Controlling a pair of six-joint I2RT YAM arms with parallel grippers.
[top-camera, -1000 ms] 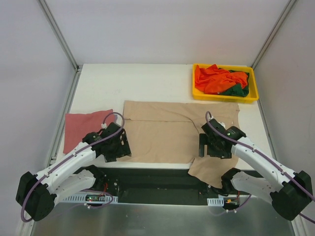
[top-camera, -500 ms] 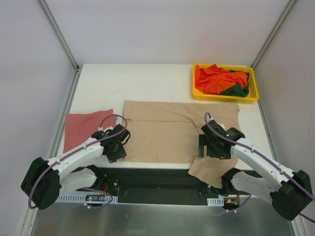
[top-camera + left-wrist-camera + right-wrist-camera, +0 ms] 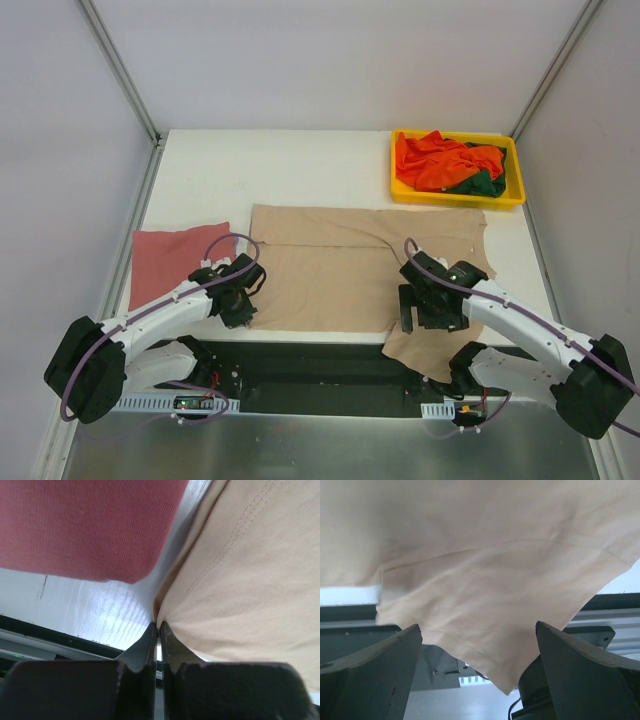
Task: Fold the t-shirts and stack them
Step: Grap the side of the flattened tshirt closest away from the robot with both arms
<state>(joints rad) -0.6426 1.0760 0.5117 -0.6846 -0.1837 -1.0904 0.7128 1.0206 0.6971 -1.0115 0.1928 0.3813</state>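
The large tan-beige t-shirt (image 3: 340, 270) lies spread flat on the white table (image 3: 280, 170), and its near right sleeve hangs over the front edge. My left gripper (image 3: 237, 305) is shut at the shirt's near left corner. In the left wrist view the fingertips (image 3: 158, 625) pinch the hem of the tan cloth (image 3: 250, 580). A folded dusty red t-shirt (image 3: 165, 260) lies just to the left, also in that view (image 3: 85, 525). My right gripper (image 3: 425, 305) hovers open over the hanging sleeve (image 3: 480, 580), with its jaws (image 3: 477, 626) wide apart.
A yellow tray (image 3: 455, 200) at the back right holds a crumpled orange t-shirt (image 3: 435, 160) and a dark green one (image 3: 480, 185). Metal frame posts run along both sides. The arm bases and a dark rail sit below the table's front edge.
My left gripper has lowered at the tan shirt's near left corner and shut there. My right gripper has shifted slightly nearer, staying open.
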